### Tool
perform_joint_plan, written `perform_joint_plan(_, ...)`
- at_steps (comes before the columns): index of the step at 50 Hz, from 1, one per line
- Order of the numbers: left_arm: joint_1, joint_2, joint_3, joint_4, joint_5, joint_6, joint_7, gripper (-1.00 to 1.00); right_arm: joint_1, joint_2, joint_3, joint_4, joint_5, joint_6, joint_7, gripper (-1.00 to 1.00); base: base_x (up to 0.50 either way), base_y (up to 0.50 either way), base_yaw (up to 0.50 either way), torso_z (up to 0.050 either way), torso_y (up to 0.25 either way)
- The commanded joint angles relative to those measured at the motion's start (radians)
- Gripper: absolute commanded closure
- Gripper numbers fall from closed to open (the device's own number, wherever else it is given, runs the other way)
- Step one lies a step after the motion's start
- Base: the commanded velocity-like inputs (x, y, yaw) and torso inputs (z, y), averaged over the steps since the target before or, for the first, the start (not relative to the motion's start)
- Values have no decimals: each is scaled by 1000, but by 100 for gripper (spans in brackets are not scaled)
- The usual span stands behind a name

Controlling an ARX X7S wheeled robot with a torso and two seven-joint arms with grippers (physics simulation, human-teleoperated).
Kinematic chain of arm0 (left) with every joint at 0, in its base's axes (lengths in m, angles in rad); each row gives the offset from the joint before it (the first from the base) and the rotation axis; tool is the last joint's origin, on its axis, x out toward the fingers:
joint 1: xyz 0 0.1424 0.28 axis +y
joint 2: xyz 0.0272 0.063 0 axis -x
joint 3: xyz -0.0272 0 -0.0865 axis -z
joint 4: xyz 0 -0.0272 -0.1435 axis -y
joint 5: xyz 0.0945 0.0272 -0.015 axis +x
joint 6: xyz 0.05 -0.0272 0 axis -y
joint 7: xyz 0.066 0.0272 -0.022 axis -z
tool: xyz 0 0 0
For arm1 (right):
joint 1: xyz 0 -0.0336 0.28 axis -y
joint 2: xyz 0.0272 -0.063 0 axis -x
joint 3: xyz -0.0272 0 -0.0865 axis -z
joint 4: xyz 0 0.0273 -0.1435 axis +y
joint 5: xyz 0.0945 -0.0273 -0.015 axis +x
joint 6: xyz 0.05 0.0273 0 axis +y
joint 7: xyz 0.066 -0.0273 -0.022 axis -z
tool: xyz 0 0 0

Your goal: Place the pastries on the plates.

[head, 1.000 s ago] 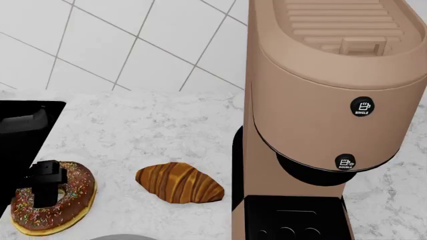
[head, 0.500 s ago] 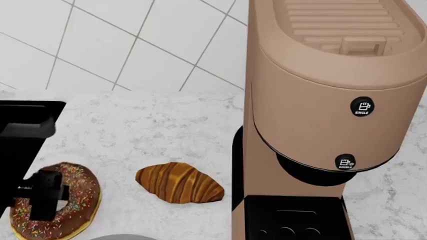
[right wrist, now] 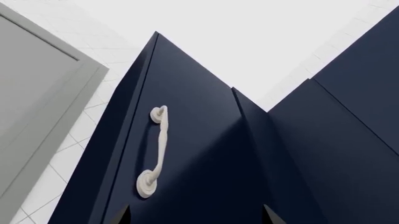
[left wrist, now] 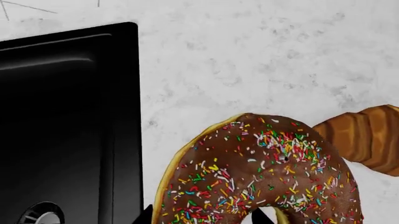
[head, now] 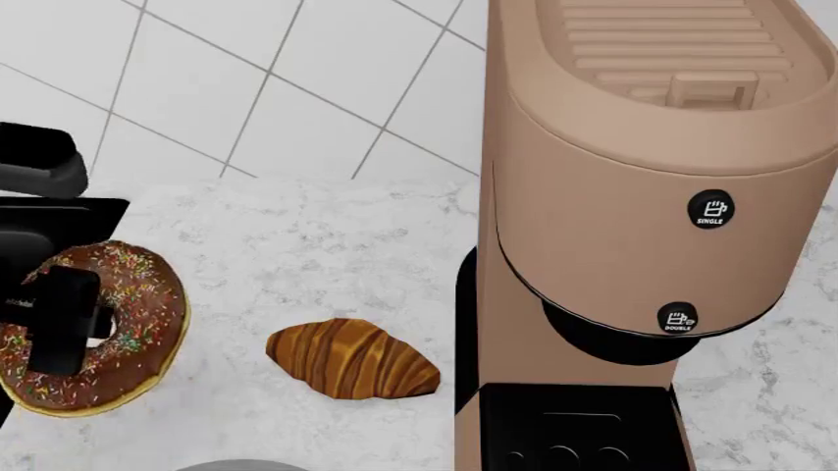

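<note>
The chocolate-iced donut [head: 125, 294] with coloured sprinkles hangs above the counter at the left, tilted, with my left gripper [head: 59, 334] shut on its ring, one black finger through the hole. In the left wrist view the donut [left wrist: 262, 172] fills the space between the fingertips [left wrist: 147, 215]. The golden-brown croissant [head: 351, 358] lies on the marble counter just right of the donut, and its end shows as the croissant [left wrist: 365, 137] in that wrist view. A sliver of the grey plate [head: 230, 465] shows at the bottom edge. My right gripper [right wrist: 196, 217] is open, with nothing between its tips.
A tall tan coffee machine [head: 654, 196] stands on the right, close beside the croissant. A black sink [left wrist: 62, 126] borders the counter at the left. Behind is a white tiled wall [head: 262, 78]. The right wrist view faces navy cabinet doors with a white handle [right wrist: 156, 151].
My left gripper has lifted the donut off the counter; it has risen and tilted in the head view. The croissant has stayed put.
</note>
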Motion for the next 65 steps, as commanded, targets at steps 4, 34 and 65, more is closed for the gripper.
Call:
perform_joint_plan(4, -82, 20, 82, 42, -70, -101, -4, 100, 340, -8, -309, 0, -5, 23, 0, -100, 0, 0, 0, 0, 0)
perform_joint_plan(34, -76, 71, 267, 267, -220, -72, -44, 100, 1370, -192, -1297, 0, -50, 242, -64, -100, 0, 0, 0, 0, 0)
perform_joint_plan(65, 25, 7, 431, 595, -383, 73, -125, 100, 1325, -182, -1313, 1, -48, 199, -10, -100, 0, 0, 0, 0, 0)
